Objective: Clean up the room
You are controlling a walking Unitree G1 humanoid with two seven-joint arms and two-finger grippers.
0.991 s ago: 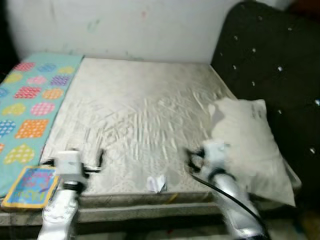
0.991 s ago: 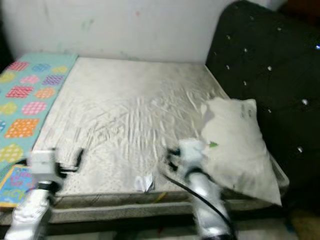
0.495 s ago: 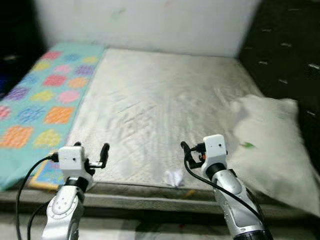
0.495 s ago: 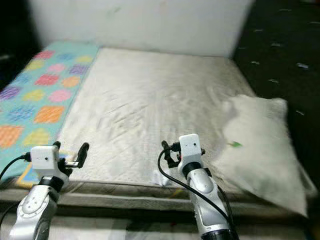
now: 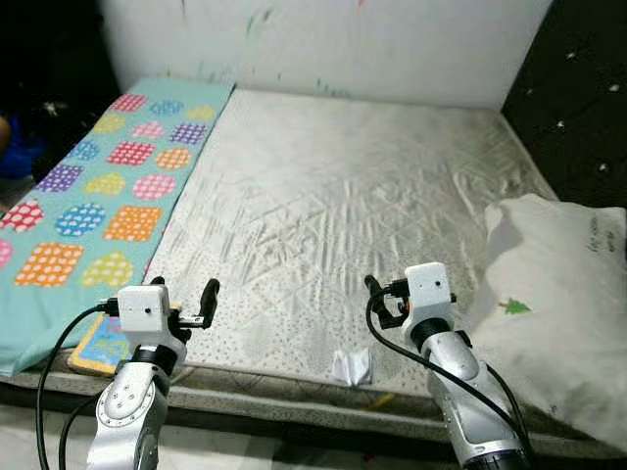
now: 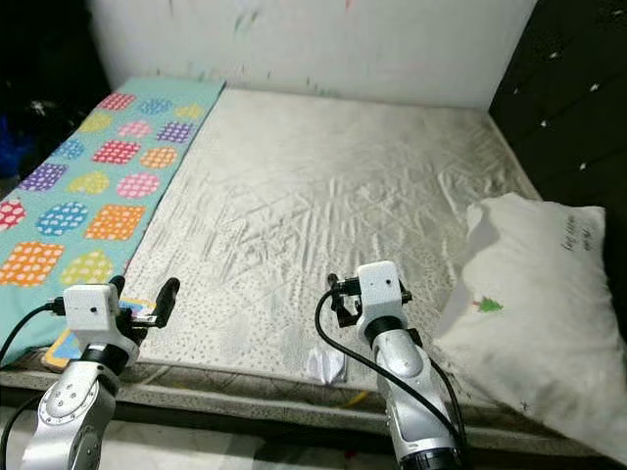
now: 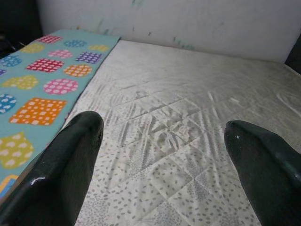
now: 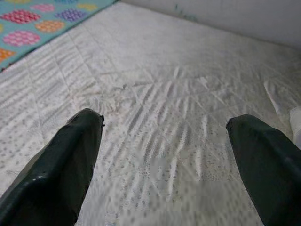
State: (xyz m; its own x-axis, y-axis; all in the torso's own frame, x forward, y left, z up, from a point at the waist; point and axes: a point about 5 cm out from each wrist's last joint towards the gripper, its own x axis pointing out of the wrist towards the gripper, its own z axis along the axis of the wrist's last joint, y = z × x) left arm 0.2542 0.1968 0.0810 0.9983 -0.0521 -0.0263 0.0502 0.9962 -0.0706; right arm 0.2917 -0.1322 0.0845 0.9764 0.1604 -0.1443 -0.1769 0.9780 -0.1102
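Observation:
A bare grey-white mattress (image 5: 343, 186) lies before me. Near its front edge sits a small crumpled white paper (image 5: 351, 366). A white pillow (image 5: 558, 304) rests on the mattress's right side. A teal blanket with coloured patches (image 5: 98, 196) runs along the left side. A colourful flat book (image 5: 96, 345) lies at the front left corner. My left gripper (image 7: 164, 136) hovers open above that corner, holding nothing. My right gripper (image 8: 164, 136) is open and empty over the front edge, just right of and above the paper.
A black tufted headboard (image 5: 578, 78) stands along the right side. A white wall (image 5: 343, 39) with faint scribbles closes the far end. A dark area with a blue object (image 5: 15, 157) lies to the left of the blanket.
The camera has swung left and the blur has cleared, so the pillow sits further right in the picture. Both arms hold the same raised pose, fingers still apart.

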